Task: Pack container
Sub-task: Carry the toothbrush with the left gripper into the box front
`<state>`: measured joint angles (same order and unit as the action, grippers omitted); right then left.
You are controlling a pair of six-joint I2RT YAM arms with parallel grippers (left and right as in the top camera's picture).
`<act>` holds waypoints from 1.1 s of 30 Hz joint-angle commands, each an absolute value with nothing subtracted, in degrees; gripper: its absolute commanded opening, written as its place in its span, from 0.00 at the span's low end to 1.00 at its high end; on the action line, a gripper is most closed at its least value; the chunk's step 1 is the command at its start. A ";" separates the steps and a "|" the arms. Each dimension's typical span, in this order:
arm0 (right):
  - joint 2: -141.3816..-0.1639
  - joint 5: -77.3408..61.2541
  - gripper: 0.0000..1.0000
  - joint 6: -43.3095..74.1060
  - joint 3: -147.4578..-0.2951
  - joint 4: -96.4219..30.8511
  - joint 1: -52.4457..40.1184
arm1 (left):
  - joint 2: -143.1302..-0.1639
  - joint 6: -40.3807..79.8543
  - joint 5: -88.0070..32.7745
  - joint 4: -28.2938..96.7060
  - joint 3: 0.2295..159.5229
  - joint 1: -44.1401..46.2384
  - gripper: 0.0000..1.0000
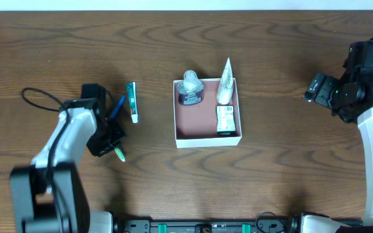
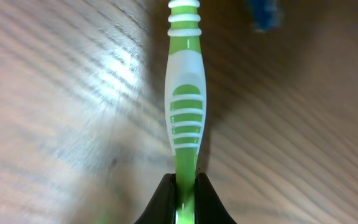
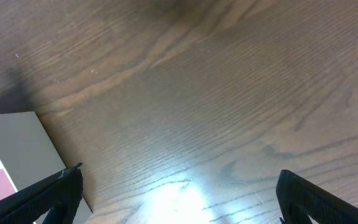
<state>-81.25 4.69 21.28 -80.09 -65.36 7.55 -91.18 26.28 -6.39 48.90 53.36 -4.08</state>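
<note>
Left gripper (image 2: 186,198): black fingers clamped on the tail end of a toothbrush (image 2: 186,93), jaws nearly closed, only the handle's width between them. The handle is glossy lime-green plastic with a white rubbery grip pad, ribbed in green stripes, and white rings further up. It runs straight out from the fingers over the table (image 1: 271,39) (dark brown wood grain, strong glare in the wrist view). Whether the brush touches the wood, can't tell.

Right gripper (image 3: 179,180): spread wide, nothing between the fingers, hovering over bare wood near the right edge of the table, well apart from everything.

The container (image 1: 196,124) is at table centre: square, shallow, thin white walls, matte reddish-brown floor. One white corner of it shows at the left edge of the right wrist view. Contents:
- round jar (image 1: 191,90) in the far-left corner, dark label, crinkly clear wrap on top
- white conical tube (image 1: 225,81) in the far-right corner, its tip poking out past the far wall
- small rectangular packet (image 1: 225,118) with a printed label, flat against the right wall, just in front of the tube

The near-left part of the floor is bare.

On the table between the left arm and the container: a slim teal pack (image 1: 132,101) with a white end, and just beside it a thin blue item (image 1: 118,107), partly hidden by the arm (blurred in the wrist view, type unclear).
</note>
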 commanded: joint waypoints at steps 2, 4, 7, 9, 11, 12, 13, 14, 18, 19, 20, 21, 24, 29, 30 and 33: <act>-81.34 4.91 0.99 21.39 -80.55 -65.41 7.88 | -81.73 20.25 -8.23 49.69 54.50 -3.03 0.06; -81.34 4.91 0.99 21.37 -80.55 -65.41 7.88 | -77.47 16.43 -10.92 49.34 54.50 -1.52 0.06; -81.34 4.91 0.99 21.39 -80.55 -65.39 7.88 | -71.77 9.91 -14.04 47.46 54.50 1.98 0.06; -81.34 4.91 0.99 21.39 -80.55 -65.41 7.88 | -68.86 5.78 -15.70 45.28 54.50 5.10 0.06; -81.34 4.91 0.99 21.39 -80.55 -65.41 7.88 | -66.57 0.71 -17.10 42.39 54.50 9.06 0.06; -81.34 4.89 0.99 21.39 -80.55 -65.41 7.86 | -66.02 -2.70 -17.93 41.41 54.50 10.57 0.06; -81.34 4.91 0.99 21.37 -80.55 -65.41 7.86 | -65.45 -8.29 -18.90 40.36 54.50 12.80 0.06; -81.34 4.91 0.99 21.37 -80.55 -65.41 7.86 | -65.25 -12.88 -19.05 39.57 54.50 14.76 0.06; -81.34 4.91 0.99 21.39 -80.55 -65.41 7.86 | -66.22 -29.10 -19.00 36.53 54.50 22.92 0.06; -81.34 4.91 0.99 21.39 -80.55 -65.41 7.86 | -66.74 -31.31 -19.00 35.70 54.50 24.43 0.06; -81.34 4.91 0.99 21.39 -80.55 -65.41 7.86 | -67.55 -33.21 -18.94 34.76 54.50 26.00 0.06; -81.34 4.91 0.99 21.39 -80.55 -65.41 7.86 | -68.36 -34.41 -18.81 33.89 54.50 27.24 0.06; -81.34 4.91 0.99 21.37 -80.55 -65.41 7.86 | -71.68 -36.75 -18.76 31.05 54.50 30.20 0.06; -81.34 4.91 0.99 21.39 -80.55 -65.41 7.86 | -77.82 -34.81 -18.63 26.33 54.50 32.27 0.06; -81.34 4.91 0.99 21.39 -80.55 -65.41 7.88 | -78.78 -34.68 -18.61 25.71 54.50 32.53 0.06; -81.34 4.91 0.99 21.39 -80.55 -65.41 7.86 | -81.36 -34.65 -18.61 24.21 54.50 33.23 0.06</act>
